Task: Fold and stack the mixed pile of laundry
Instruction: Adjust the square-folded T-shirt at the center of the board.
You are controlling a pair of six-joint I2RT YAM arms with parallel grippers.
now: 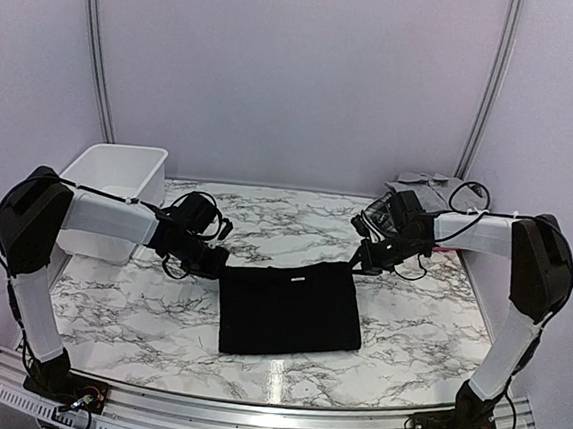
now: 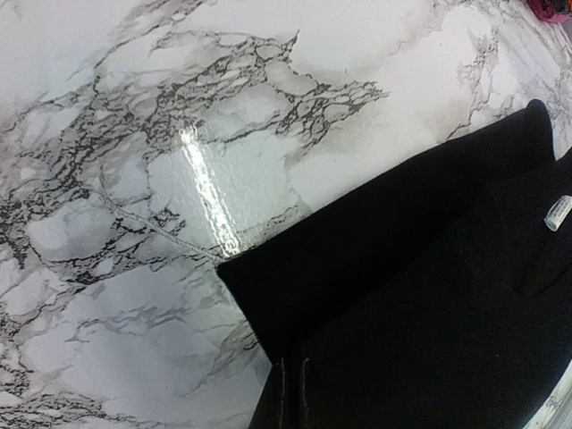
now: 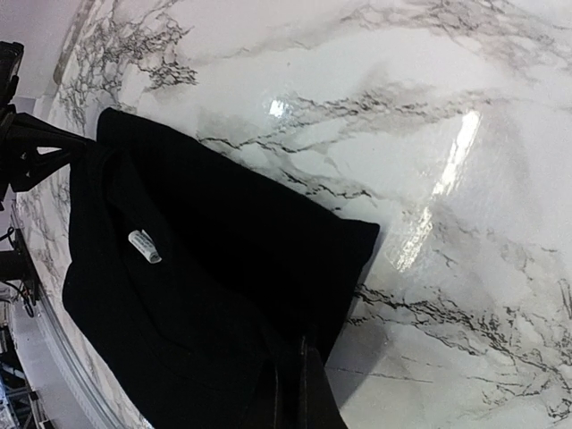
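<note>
I have 2 grippers, and both are squeezed tight. My left gripper (image 1: 212, 259) pinches the far left corner of the black cloth (image 1: 289, 310), and my right gripper (image 1: 364, 260) pinches the far right corner. The black cloth lies flat in the middle of the table (image 1: 128, 306), between my 2 arms. From my grippers it spreads toward me, to the near edge. Its long side runs from left to right, so the far edge goes straight from 1 gripper to the other. Each arm is at its own corner, so neither is nearer. I think the next move is to open both grippers and let go of the corners. The pile of other clothes (image 1: 432, 184) waits in the far right corner, behind my right arm. The white basket (image 1: 126, 150) stands at the far left.
</note>
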